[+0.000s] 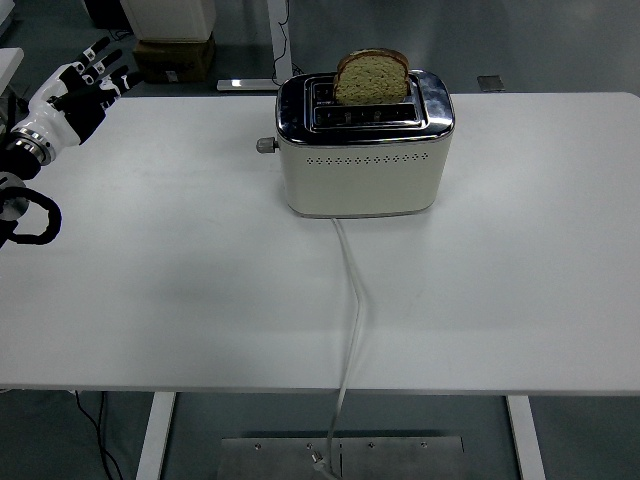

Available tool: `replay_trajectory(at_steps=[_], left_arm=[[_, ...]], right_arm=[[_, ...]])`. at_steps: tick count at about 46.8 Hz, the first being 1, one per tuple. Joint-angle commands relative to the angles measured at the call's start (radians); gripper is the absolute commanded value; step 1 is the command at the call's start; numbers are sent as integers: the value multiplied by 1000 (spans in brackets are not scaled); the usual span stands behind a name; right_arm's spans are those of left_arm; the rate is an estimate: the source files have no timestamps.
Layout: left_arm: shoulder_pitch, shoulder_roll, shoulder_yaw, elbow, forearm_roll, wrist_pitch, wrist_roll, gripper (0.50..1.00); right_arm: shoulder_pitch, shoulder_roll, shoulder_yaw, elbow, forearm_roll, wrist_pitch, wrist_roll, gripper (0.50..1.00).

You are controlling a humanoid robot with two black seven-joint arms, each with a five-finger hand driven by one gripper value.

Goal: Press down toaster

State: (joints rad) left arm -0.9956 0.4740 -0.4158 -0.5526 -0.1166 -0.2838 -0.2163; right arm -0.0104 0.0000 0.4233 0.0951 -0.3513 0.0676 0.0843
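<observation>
Head view: toaster (362, 150) lever (265, 145) plainly visible

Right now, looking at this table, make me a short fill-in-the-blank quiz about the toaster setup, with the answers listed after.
1. A slice of ____ stands up out of the toaster.
2. The toaster's lever sticks out on its ____ side in the picture.
3. The white cord runs from the toaster off the table's ____ edge.
4. The left hand is above the table's far ____ corner.

Missing words: bread; left; near; left
</observation>
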Motion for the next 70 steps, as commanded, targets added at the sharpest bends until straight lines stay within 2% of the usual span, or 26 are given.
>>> replay_trajectory(at_steps=[1, 9, 16, 24, 36, 42, 49, 63, 70], left_arm=[[0, 0, 0, -3, 3, -2, 0, 1000], [-9, 6, 5, -68, 26, 0, 6, 1000], [-14, 25, 6, -197, 168, 31, 17, 1000], [-28, 66, 12, -317, 350, 55, 70, 1000], [-107, 181, 74, -457, 425, 45, 150, 1000], [-187, 222, 189, -484, 443, 28, 167, 1000], [-256, 230, 305, -486, 515, -20, 169, 1000], [-265, 229, 322, -484, 729, -106, 170, 1000], [-261, 212, 322, -480, 785, -118, 170, 1000]], right_arm=[[0, 0, 0, 0, 0, 0, 0, 1000], [0, 0, 0, 0, 0, 0, 0, 1000], [0, 0, 0, 0, 0, 0, 0, 998], [1, 0, 0, 0, 0, 0, 0, 1000], [1, 0, 0, 0, 0, 0, 0, 1000], [1, 0, 0, 0, 0, 0, 0, 1000], [1, 0, -1, 0, 0, 0, 0, 1000], [1, 0, -1, 0, 0, 0, 0, 1000], [3, 0, -1, 0, 0, -2, 0, 1000]])
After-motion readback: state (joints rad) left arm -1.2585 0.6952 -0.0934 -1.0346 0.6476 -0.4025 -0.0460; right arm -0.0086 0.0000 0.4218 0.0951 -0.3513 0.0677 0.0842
